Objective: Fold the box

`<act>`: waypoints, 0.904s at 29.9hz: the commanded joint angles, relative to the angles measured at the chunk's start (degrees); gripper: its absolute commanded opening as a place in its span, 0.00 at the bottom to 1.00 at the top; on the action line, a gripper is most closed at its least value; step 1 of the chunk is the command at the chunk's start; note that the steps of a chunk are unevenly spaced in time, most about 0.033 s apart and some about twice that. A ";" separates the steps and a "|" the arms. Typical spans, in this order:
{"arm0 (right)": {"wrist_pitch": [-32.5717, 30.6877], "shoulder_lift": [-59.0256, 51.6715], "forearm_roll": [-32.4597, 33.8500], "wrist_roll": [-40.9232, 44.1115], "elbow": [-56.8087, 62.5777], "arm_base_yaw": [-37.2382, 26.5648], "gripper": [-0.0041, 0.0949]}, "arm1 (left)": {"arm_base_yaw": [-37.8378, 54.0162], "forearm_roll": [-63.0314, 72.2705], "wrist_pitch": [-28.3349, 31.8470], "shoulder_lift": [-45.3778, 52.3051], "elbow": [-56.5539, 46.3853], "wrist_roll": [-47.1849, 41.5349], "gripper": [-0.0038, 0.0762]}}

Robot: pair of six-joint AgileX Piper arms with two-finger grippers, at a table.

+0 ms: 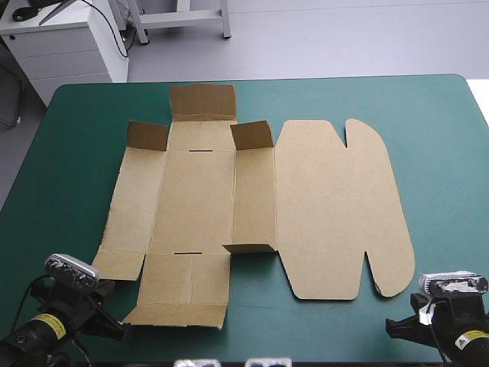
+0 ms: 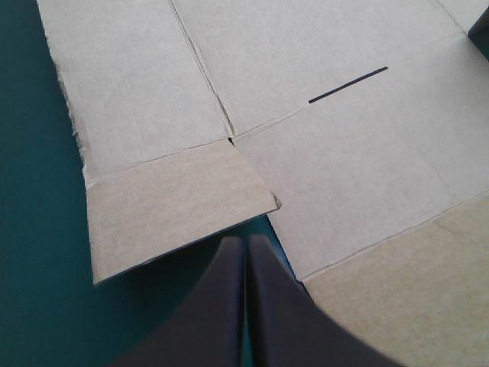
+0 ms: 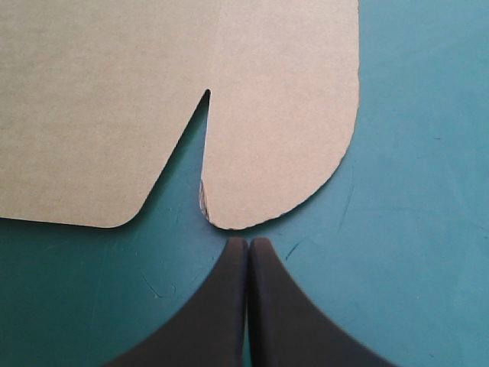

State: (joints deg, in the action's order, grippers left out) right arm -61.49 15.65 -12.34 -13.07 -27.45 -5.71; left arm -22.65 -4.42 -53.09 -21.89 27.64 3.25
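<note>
Box (image 1: pixel 229 206): cut brown sheet lying mid-worktop (image 1: pixel 69 153), mostly flat. Small flaps (image 1: pixel 252 135) at far end stand up, plus one nr centre.

L gripper (image 2: pixel 246 241): fingers pressed together to a point, just short of near corner flap (image 2: pixel 176 206), which sits slightly proud of cover.

R gripper (image 3: pixel 248 241): same, fingers together, tip just off lid's rounded tab (image 3: pixel 283 138).

Risks (judged): nothing pins sheet, so a push from either tip prob. slides whole board instead of bending a crease. Pointed tip may ride over an edge or crumple the tab.
</note>
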 commanded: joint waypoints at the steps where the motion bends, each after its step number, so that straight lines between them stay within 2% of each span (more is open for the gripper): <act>1: 3.20 0.63 -0.64 -0.19 -1.39 -0.04 0.02 | -0.39 0.18 3.34 -0.48 1.42 -0.59 0.04; 16: 3.20 0.63 -0.64 -0.19 -1.39 -0.04 0.02 | -0.39 -0.05 1.80 -1.30 2.66 -0.49 0.04; 21: 3.20 0.63 -0.64 -0.19 -1.39 -0.04 0.02 | -0.39 -0.05 -1.94 -6.08 9.21 -0.49 0.04; 27: 3.20 0.63 -0.64 -0.19 -1.39 -0.04 0.02 | -0.39 0.33 -6.92 -16.37 21.01 -1.39 0.04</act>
State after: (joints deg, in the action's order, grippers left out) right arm -61.49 15.65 -12.34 -13.07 -27.45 -5.71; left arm -22.65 -4.47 -59.90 -33.20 42.25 3.14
